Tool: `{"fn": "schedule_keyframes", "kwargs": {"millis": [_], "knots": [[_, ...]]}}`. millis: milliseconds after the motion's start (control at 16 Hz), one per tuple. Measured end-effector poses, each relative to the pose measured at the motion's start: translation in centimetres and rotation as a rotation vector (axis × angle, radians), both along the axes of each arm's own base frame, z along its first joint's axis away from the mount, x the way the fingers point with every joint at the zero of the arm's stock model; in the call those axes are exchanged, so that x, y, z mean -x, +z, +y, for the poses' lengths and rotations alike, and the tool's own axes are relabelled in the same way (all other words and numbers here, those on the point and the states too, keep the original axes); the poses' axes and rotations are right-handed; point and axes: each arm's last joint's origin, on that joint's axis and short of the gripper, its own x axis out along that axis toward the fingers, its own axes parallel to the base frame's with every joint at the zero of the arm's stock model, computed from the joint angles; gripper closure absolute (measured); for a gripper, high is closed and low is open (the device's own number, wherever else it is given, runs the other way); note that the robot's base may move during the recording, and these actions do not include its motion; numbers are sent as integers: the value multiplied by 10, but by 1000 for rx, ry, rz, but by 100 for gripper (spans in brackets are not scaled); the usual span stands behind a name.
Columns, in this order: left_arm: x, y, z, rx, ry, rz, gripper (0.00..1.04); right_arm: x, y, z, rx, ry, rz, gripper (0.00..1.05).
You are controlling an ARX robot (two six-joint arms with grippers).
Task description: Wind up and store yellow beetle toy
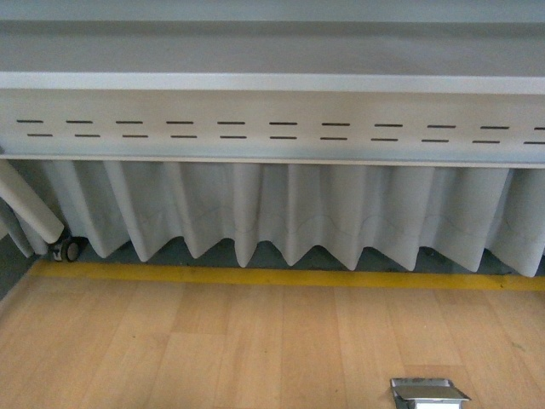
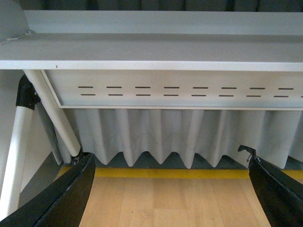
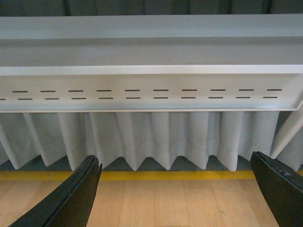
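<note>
Front view, from the left: a white tube leg (image 1: 30,204) and a small caster (image 1: 66,250). Then comes a pleated white curtain (image 1: 298,213) under a slotted grey panel (image 1: 272,128). A yellow stripe (image 1: 281,277) runs across the wooden floor (image 1: 213,341). Low at the right is the rim of a shiny metal container (image 1: 428,390).

The yellow beetle toy appears in no view, so I cannot say where it lies. My left claw (image 2: 169,163) is spread wide and empty, and my right claw (image 3: 175,161) is the same.

The risk, as I judge it, is that any reach begins blind, so I could miss the toy or nudge it away.

Only the front view shows the container, which is perhaps the storage place. Only the wrist views show my claws. The left wrist view alone shows a black joint (image 2: 26,92) on the leg.
</note>
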Motion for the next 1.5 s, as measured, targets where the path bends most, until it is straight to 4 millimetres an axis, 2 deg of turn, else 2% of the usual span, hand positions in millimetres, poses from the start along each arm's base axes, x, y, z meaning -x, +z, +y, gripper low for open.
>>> {"fn": "schedule_keyframes", "kwargs": {"millis": [1497], "knots": [[0, 0, 0, 2, 0, 0, 7, 0, 0, 0, 0, 2, 0, 7]]}}
